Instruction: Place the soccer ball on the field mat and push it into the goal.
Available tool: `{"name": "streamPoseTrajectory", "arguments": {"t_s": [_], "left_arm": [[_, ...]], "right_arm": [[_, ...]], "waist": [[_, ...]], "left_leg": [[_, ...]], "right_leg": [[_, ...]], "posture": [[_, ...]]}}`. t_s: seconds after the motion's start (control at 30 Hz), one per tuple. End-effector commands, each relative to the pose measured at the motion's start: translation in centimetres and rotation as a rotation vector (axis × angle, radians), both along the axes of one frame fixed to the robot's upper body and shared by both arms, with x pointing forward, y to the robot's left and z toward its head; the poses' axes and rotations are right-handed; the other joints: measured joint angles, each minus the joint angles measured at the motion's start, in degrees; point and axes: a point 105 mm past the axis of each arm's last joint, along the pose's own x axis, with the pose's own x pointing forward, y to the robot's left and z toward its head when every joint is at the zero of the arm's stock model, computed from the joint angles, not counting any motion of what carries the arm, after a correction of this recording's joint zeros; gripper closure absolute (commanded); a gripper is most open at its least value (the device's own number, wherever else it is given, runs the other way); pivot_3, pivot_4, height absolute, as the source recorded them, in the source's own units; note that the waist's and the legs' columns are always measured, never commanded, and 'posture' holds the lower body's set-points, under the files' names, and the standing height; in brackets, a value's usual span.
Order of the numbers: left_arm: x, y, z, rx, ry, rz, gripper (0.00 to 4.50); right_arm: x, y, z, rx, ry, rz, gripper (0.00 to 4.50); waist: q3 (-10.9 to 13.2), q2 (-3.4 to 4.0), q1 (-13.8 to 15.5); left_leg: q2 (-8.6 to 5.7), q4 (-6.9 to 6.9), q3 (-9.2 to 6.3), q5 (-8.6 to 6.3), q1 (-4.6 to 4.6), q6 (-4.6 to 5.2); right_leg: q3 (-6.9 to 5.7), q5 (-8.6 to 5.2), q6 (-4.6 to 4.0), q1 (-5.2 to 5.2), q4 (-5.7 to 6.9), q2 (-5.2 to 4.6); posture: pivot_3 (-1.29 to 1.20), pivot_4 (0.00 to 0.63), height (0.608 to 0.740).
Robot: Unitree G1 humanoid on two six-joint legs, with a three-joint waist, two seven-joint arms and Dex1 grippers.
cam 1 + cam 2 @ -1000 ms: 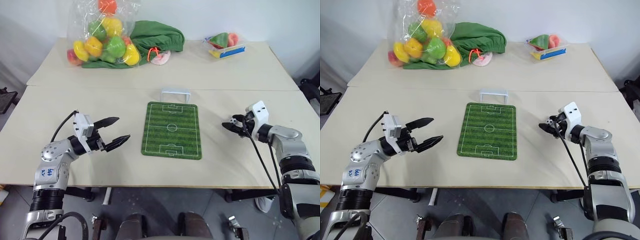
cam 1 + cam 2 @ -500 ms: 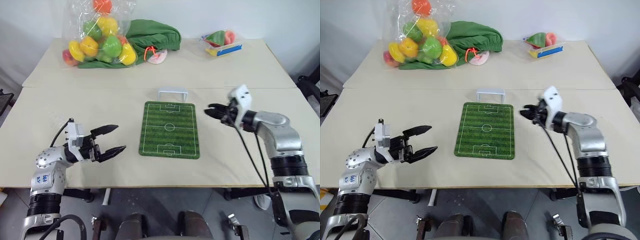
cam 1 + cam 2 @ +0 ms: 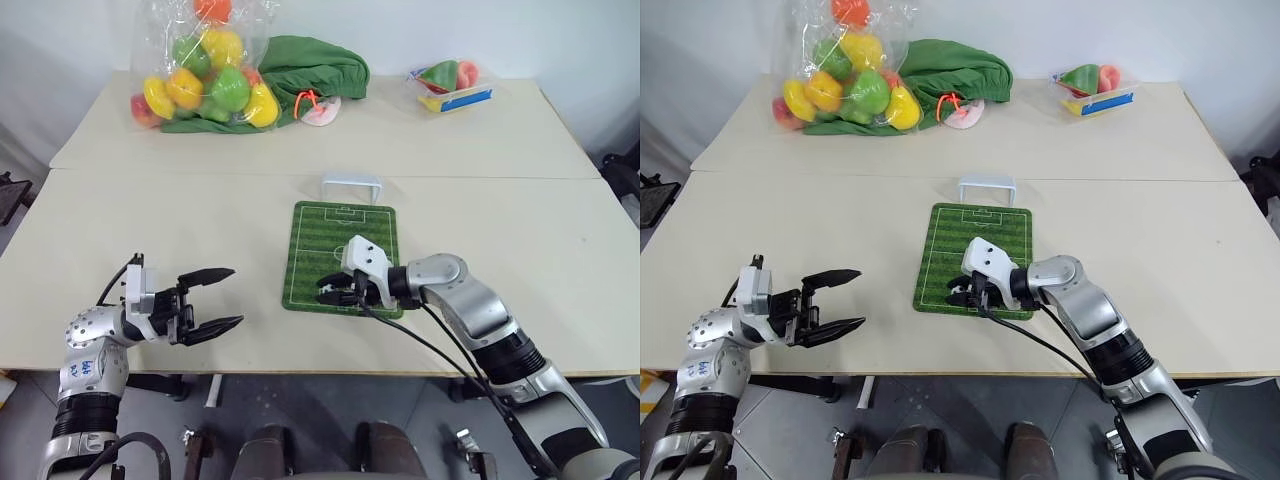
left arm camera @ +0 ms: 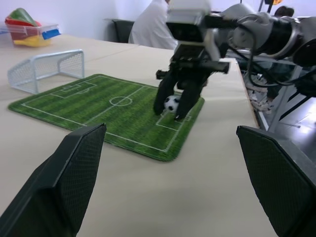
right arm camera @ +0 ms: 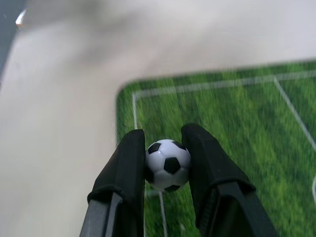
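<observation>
The soccer ball (image 5: 168,164), white with black patches, sits pinched between the two black fingers of my right gripper (image 3: 328,291), which is shut on it. That gripper hovers low over the near end of the field mat (image 3: 345,235), a green striped rectangle with white pitch lines. In the left wrist view the ball (image 4: 172,103) hangs just above the mat's near penalty box. The goal (image 3: 351,184), a small white frame, stands at the mat's far end. My left gripper (image 3: 222,297) is open above the bare table, well to the left of the mat.
At the table's far left lies a clear bag of coloured plastic fruit and vegetables (image 3: 205,78) beside a green cloth (image 3: 315,68). A small tray of toys (image 3: 450,88) is at the far right. The table's near edge (image 3: 300,370) runs just below both grippers.
My right arm has swept left from the table's right side to the near end of the mat, carrying the ball. The left gripper drew back slightly toward me.
</observation>
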Motion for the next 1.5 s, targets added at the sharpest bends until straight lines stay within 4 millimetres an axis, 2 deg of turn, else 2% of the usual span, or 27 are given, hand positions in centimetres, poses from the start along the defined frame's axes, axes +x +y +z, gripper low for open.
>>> {"name": "streamPoseTrajectory", "arguments": {"t_s": [0.03,0.27,0.5,0.53,0.73,0.93,1.33,1.43,1.5], "left_arm": [[-0.3,0.3,1.0,-0.005,-0.056,0.010,0.00],[-0.6,0.4,1.0,-0.006,-0.058,0.031,0.00],[-0.3,0.3,1.2,-0.014,-0.067,0.052,0.00],[-0.2,0.3,1.3,-0.014,-0.068,0.055,0.00],[0.1,0.3,1.5,-0.018,-0.073,0.069,0.00],[0.4,0.3,1.6,-0.021,-0.076,0.073,0.00],[0.5,0.3,1.7,-0.022,-0.078,0.073,0.00],[0.4,0.3,1.7,-0.022,-0.078,0.070,0.00],[0.4,0.3,1.6,-0.023,-0.077,0.066,0.00]], "right_arm": [[0.4,0.1,1.0,0.017,-0.047,0.016,3.65],[1.2,-1.0,1.1,0.020,-0.051,-0.008,3.65],[0.8,-1.4,0.4,0.010,-0.031,0.006,3.65],[0.8,-1.4,0.3,0.008,-0.028,0.006,2.92],[0.9,-1.5,0.2,0.007,-0.026,-0.002,1.09],[0.7,-1.4,0.8,0.010,-0.043,0.019,1.09],[-1.2,-0.5,5.3,0.045,-0.150,0.088,1.09],[-2.8,-0.4,6.0,0.051,-0.166,0.130,1.71],[-3.9,-0.2,5.3,0.037,-0.150,0.148,2.30]], "waist": [[0.00,0.00,-0.02],[0.00,0.00,-0.03],[0.00,0.00,-0.04],[0.00,0.00,-0.04],[0.00,0.00,-0.03],[0.00,0.00,-0.03],[0.00,0.00,0.03],[0.00,0.00,0.09],[-0.01,-0.02,0.15]], "left_leg": [[0.00,0.00,0.00,0.00,0.00,0.00],[0.00,0.00,0.00,0.00,0.00,0.00],[0.01,0.00,0.00,0.00,0.00,0.00],[0.00,0.00,0.00,0.00,0.00,0.00],[0.01,0.00,0.00,0.00,0.00,0.00],[0.00,0.01,0.00,0.00,0.00,0.00],[0.00,0.01,-0.01,0.00,-0.01,0.00],[0.00,0.01,-0.01,0.00,-0.01,0.00],[0.00,0.01,-0.03,0.00,-0.02,0.00]], "right_leg": [[-0.01,0.00,0.00,0.00,0.00,0.00],[0.00,0.00,0.00,0.00,0.00,-0.01],[0.00,0.00,0.00,0.00,0.00,-0.01],[0.00,0.00,0.00,0.00,0.00,-0.01],[0.00,0.00,0.00,0.00,0.01,-0.01],[0.00,0.00,0.00,0.01,0.01,-0.01],[0.00,0.00,0.00,0.00,0.01,-0.01],[0.00,0.00,0.00,0.00,0.01,-0.01],[0.00,0.00,0.00,0.00,0.00,-0.01]], "posture": [[0.00,0.150,0.740],[0.00,0.150,0.740],[0.00,0.150,0.740],[0.00,0.150,0.740],[0.00,0.150,0.740],[0.00,0.150,0.740],[0.00,0.150,0.740],[0.00,0.150,0.740],[0.00,0.150,0.740]]}}
